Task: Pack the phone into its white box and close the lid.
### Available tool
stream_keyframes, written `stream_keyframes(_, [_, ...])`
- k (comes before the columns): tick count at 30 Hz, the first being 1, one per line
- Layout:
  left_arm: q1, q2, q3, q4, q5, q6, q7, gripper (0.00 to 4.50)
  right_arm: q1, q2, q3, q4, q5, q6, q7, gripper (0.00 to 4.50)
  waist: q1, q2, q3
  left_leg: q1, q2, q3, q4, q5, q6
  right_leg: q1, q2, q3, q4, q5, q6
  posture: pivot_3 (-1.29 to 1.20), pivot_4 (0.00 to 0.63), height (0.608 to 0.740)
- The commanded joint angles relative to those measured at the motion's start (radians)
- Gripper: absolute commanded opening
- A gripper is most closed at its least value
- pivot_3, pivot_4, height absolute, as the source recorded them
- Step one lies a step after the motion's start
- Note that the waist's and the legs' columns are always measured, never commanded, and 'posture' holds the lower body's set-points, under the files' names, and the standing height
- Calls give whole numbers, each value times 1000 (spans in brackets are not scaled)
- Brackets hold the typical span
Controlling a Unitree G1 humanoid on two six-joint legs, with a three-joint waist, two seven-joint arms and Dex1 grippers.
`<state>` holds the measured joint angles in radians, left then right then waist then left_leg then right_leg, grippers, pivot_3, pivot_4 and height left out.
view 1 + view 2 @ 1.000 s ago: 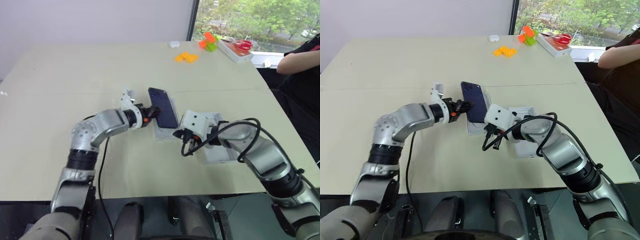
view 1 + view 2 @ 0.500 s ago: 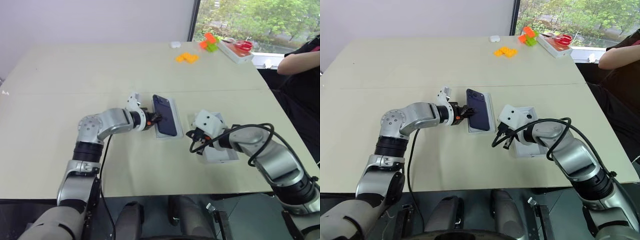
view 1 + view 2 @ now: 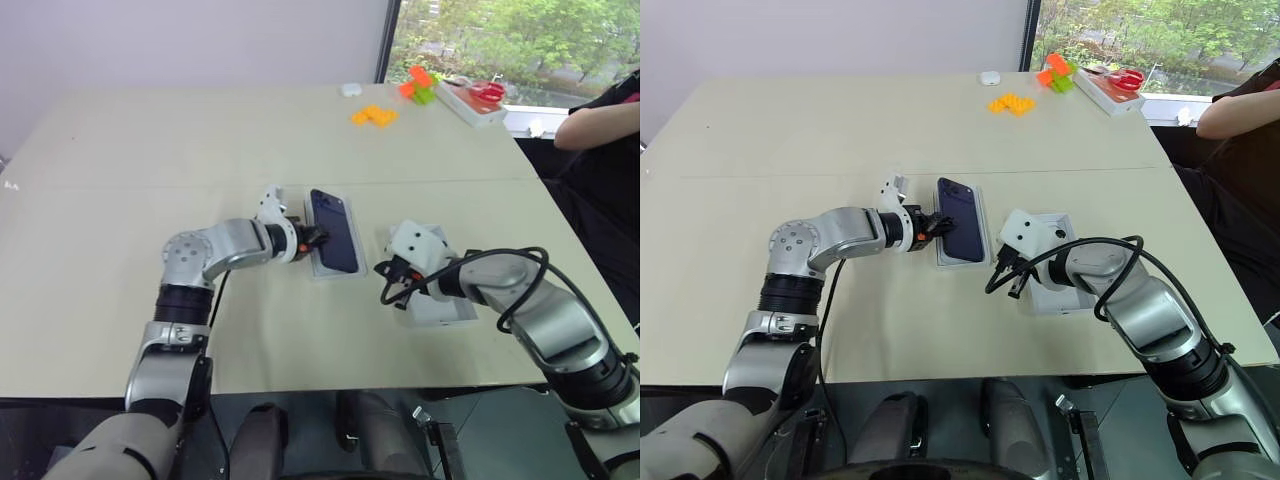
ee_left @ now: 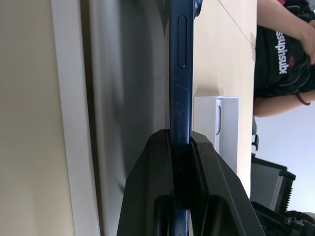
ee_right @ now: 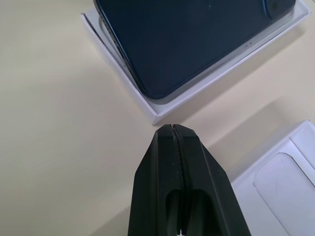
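I am clamping my left end effector (image 4: 180, 147) on the near-left edge of the phone (image 3: 334, 229), my two black fingers (image 4: 147, 187) pressing on its front and back faces. The phone is lying over the white box (image 3: 322, 268), tilted, with its gripped long edge raised and its far long edge down in the box. Its long axis is running away from me across the tabletop (image 3: 150, 150), in line with the box's own long axis, and the camera cluster corner is pointing to the far end. The glossy back is facing up.

My right end effector (image 5: 172, 129) is pressed together and gripping nothing, hovering over bare tabletop just beside the near right corner of the box. Beneath my right forearm, the box's white lid, open side up, is lying just right of the box.
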<state>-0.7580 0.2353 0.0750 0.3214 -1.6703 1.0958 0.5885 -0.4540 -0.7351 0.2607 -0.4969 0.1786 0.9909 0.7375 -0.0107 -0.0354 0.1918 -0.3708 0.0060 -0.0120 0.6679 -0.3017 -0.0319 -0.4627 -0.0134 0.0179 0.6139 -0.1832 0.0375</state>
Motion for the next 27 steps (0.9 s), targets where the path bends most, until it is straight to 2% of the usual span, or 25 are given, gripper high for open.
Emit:
stream_keyframes(1, [-35,-6,37,-4,19,16,-25,46,-3,-12,-24,-18,7,-13,-3,0,-1,0,0,0,0,0,0,0,0,0,0,0,0,0,0,0,150,740])
stream_keyframes(4, [-39,-12,49,0,34,31,-33,46,-2,-12,-24,-20,7,-10,-6,0,-1,0,0,0,0,0,0,0,0,0,0,0,0,0,0,0,150,740])
stream_keyframes(5, [-41,-14,51,-1,39,37,-37,967,-2,-11,-24,-19,8,-9,-7,0,-1,0,0,0,0,0,0,0,0,0,0,0,0,0,0,0,150,740])
stream_keyframes(6, [-42,-16,55,-2,43,42,-39,1240,-2,-11,-23,-19,8,-9,-8,0,0,0,0,0,0,0,0,0,0,0,0,0,0,0,0,0,150,740])
stream_keyframes(12, [-52,-24,83,-13,32,66,-25,4252,-4,-9,-20,-21,9,-5,-10,0,0,0,0,0,0,0,0,0,0,0,0,0,1,0,0,0,150,740])
stream_keyframes(13, [-53,-22,89,-16,24,73,-19,4391,-5,-8,-19,-21,9,-5,-10,0,-1,0,0,0,0,0,0,0,0,0,0,0,1,0,0,0,150,740])
stream_keyframes(19, [-31,19,112,-69,-105,109,43,4391,-7,-9,-17,-22,8,-4,-10,0,-2,0,0,1,0,0,0,0,0,0,0,0,1,0,0,0,150,740])
stream_keyframes(23, [-8,98,79,-146,-271,120,85,4391,-9,-9,-14,-16,7,-8,-8,0,-1,0,0,1,0,0,0,0,-1,0,0,0,2,0,0,0,150,740])
stream_keyframes(27, [14,178,80,-211,-302,148,61,4391,-15,-8,-13,-9,6,-13,-6,0,0,0,0,1,0,-1,0,1,-2,0,-1,0,3,0,0,0,150,740])
